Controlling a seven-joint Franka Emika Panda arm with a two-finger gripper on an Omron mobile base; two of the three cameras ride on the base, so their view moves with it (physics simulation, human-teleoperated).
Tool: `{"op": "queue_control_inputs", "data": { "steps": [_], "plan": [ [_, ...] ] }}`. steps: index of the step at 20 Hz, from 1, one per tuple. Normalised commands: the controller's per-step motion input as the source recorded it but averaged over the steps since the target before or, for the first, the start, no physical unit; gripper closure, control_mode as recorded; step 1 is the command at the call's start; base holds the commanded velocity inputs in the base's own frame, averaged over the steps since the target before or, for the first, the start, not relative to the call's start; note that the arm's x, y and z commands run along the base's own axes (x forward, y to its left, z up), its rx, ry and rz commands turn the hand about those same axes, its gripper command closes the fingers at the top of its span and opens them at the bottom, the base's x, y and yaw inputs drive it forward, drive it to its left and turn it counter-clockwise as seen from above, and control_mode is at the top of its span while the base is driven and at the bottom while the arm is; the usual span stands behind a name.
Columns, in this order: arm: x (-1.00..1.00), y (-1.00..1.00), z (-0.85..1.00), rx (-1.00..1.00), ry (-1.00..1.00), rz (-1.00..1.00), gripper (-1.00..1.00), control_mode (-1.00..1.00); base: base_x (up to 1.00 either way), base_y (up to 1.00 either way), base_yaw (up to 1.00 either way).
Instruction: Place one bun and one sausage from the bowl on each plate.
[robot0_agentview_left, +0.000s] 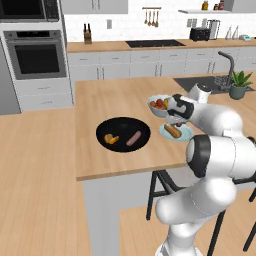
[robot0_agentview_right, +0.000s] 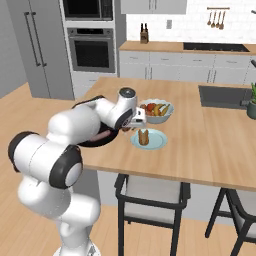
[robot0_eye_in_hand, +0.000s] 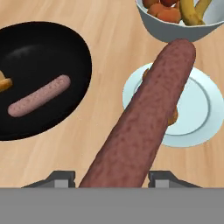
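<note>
My gripper (robot0_eye_in_hand: 111, 177) is shut on a reddish-brown sausage (robot0_eye_in_hand: 148, 113), which sticks out forward over the pale blue plate (robot0_eye_in_hand: 197, 109). A golden bun (robot0_eye_in_hand: 174, 116) lies on that plate, mostly hidden behind the held sausage. To the left, the wide black bowl (robot0_eye_in_hand: 43, 48) holds another sausage (robot0_eye_in_hand: 39, 95) and a bun (robot0_eye_in_hand: 3, 83) at its edge. From the left base, the gripper (robot0_agentview_left: 176, 121) hovers just above the plate (robot0_agentview_left: 184, 134), right of the bowl (robot0_agentview_left: 123, 125). From the right base, the gripper (robot0_agentview_right: 131, 127) stands beside the plate (robot0_agentview_right: 155, 142).
A pale grey bowl of coloured fruit (robot0_agentview_left: 157, 106) stands just behind the plate. All of this sits on the wooden island (robot0_agentview_left: 100, 100), with a sink and a potted plant (robot0_agentview_left: 240, 85) at the far right. Stools stand under the near edge.
</note>
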Motion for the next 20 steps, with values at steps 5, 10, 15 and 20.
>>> {"op": "queue_control_inputs", "data": {
  "steps": [5,10,15,20],
  "plan": [
    [0.00,-0.73,-0.35,-0.03,0.00,0.04,1.00,-1.00,0.00,0.00,0.00],
    [0.00,-0.56,-0.10,-0.01,0.00,0.00,1.00,-1.00,0.00,0.00,0.00],
    [0.12,-0.45,0.03,0.00,0.00,0.00,1.00,-1.00,0.00,0.00,0.00],
    [0.41,-0.15,-0.21,0.00,0.00,0.06,1.00,-1.00,0.00,0.00,0.00]
  ]
}}
